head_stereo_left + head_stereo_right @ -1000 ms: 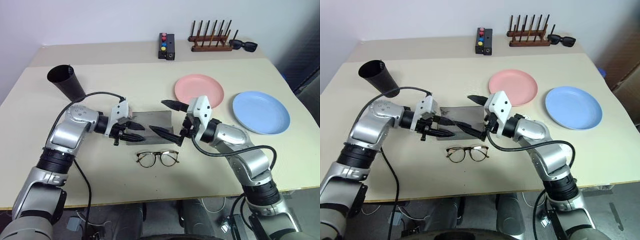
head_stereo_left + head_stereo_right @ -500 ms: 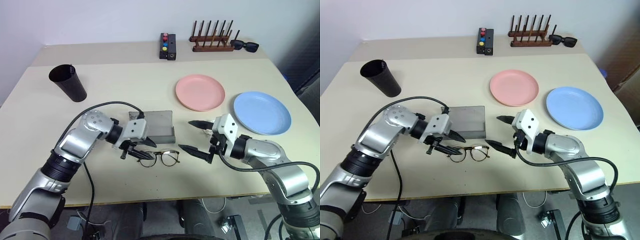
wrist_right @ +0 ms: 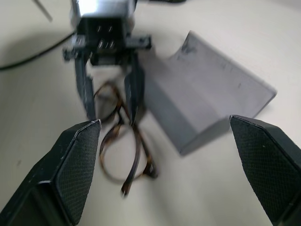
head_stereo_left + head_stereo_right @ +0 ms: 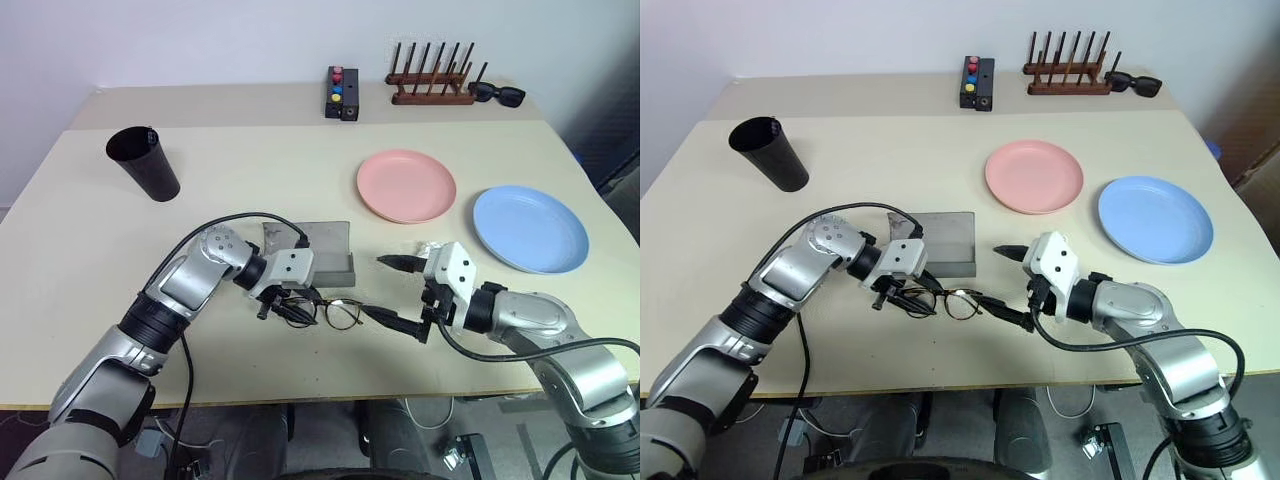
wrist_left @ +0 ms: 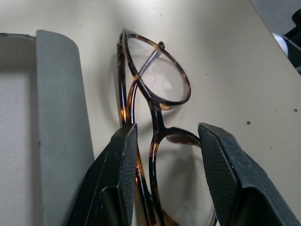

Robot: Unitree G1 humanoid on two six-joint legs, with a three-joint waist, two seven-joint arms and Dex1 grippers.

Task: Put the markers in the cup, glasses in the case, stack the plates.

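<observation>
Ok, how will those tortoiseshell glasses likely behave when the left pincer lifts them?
The glasses look thin-framed, so probably light and somewhat fragile; a hard squeeze might bend them. The left pincer straddles one lens, off centre, so the other lens may droop. The lenses look smooth and may slip on the fingers.

The right pincer (image 3: pixel 164 165) stands wide open, one black finger (image 3: pixel 70 174) at each lower corner. Between them, on the pale bench (image 3: pixel 244 28), lie the glasses (image 3: pixel 124 150) with the left pincer (image 3: pixel 110 106) straddling one lens from above. Just beside them sits the open grey case (image 3: pixel 207 101).
</observation>
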